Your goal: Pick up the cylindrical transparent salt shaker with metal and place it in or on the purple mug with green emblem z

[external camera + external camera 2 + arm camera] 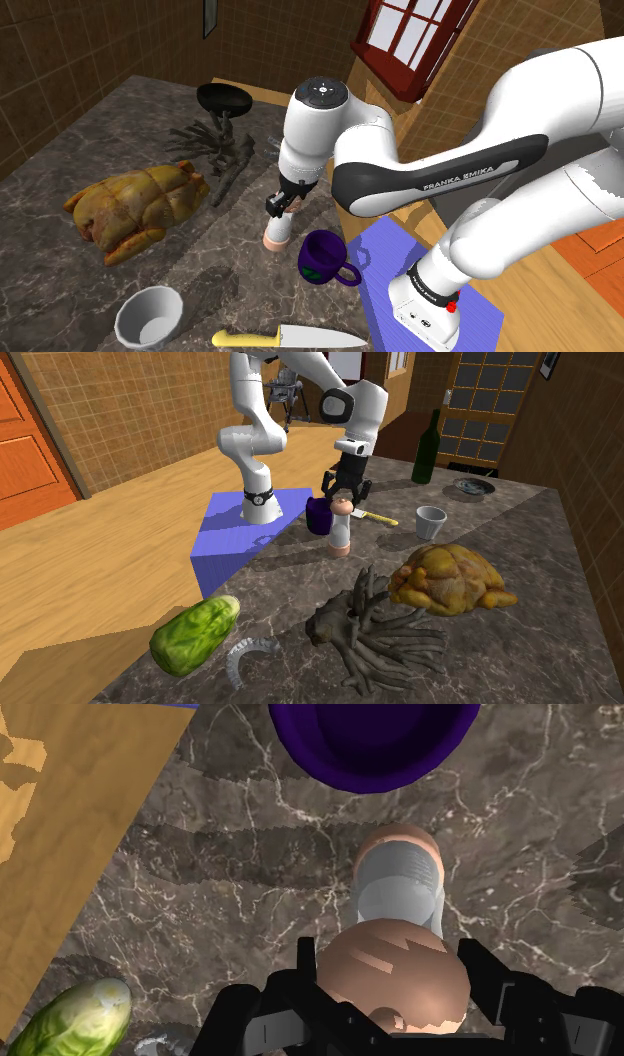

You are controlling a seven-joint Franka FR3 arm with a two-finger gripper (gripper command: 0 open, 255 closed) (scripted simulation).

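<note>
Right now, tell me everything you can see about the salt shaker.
The salt shaker is a small cylinder with a clear, greyish body between a rounded coppery-pink cap and a matching base. It stands upright on the dark marbled counter, beside the purple mug but apart from it. The black gripper is down around its cap; whether it actually grips is unclear.
</note>
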